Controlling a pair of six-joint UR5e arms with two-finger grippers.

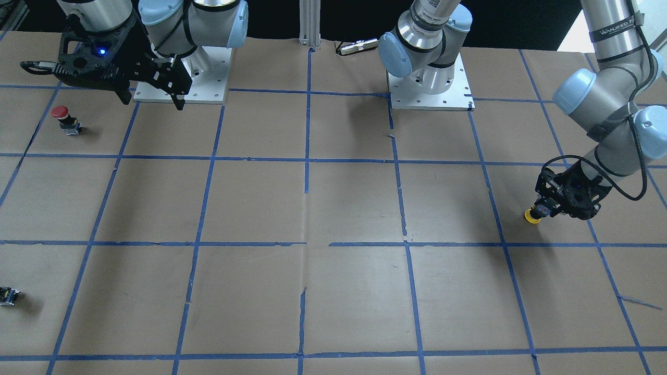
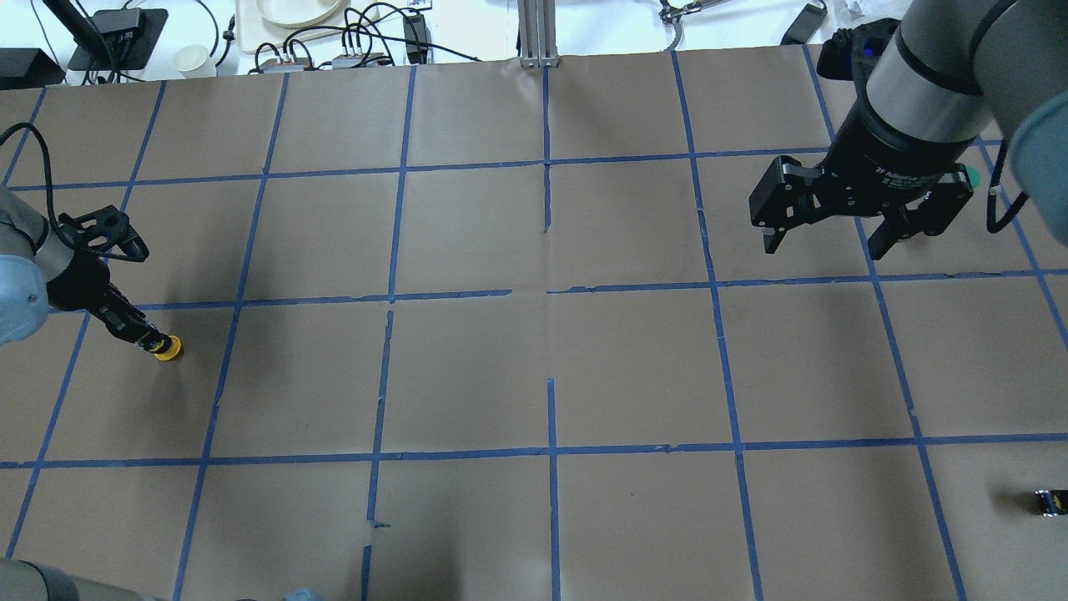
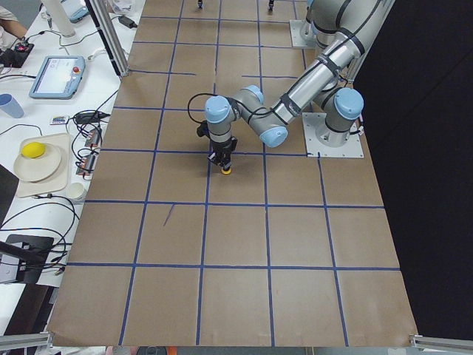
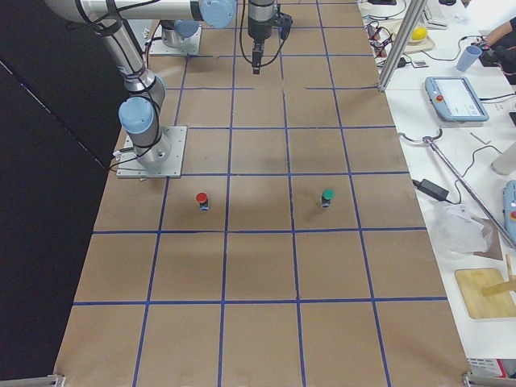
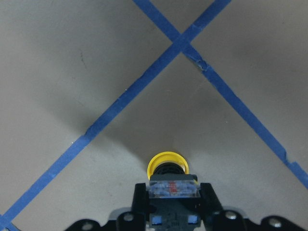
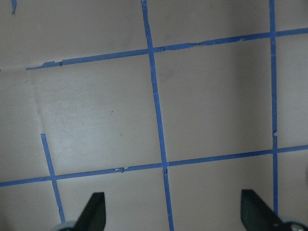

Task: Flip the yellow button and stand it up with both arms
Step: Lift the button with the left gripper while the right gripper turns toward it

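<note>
The yellow button (image 1: pixel 532 216) is held in my left gripper (image 1: pixel 544 210), which is shut on its boxy base. The yellow cap points down at the paper. I cannot tell whether the cap touches the paper. In the overhead view the button (image 2: pixel 168 348) is at the far left, at the tip of the left gripper (image 2: pixel 148 337). The left wrist view shows the cap (image 5: pixel 167 163) beyond the base, past the fingertips (image 5: pixel 140 195). My right gripper (image 2: pixel 822 248) is open and empty, high over the far right side; it also shows in the front-facing view (image 1: pixel 153 101).
A red-capped button (image 1: pixel 62 117) stands near the right arm's base. A green-capped one (image 4: pixel 327 196) stands about two squares away from it. The small black block (image 2: pixel 1050 501) at the overhead view's right edge is the red-capped button's base. Blue tape lines grid the brown paper.
</note>
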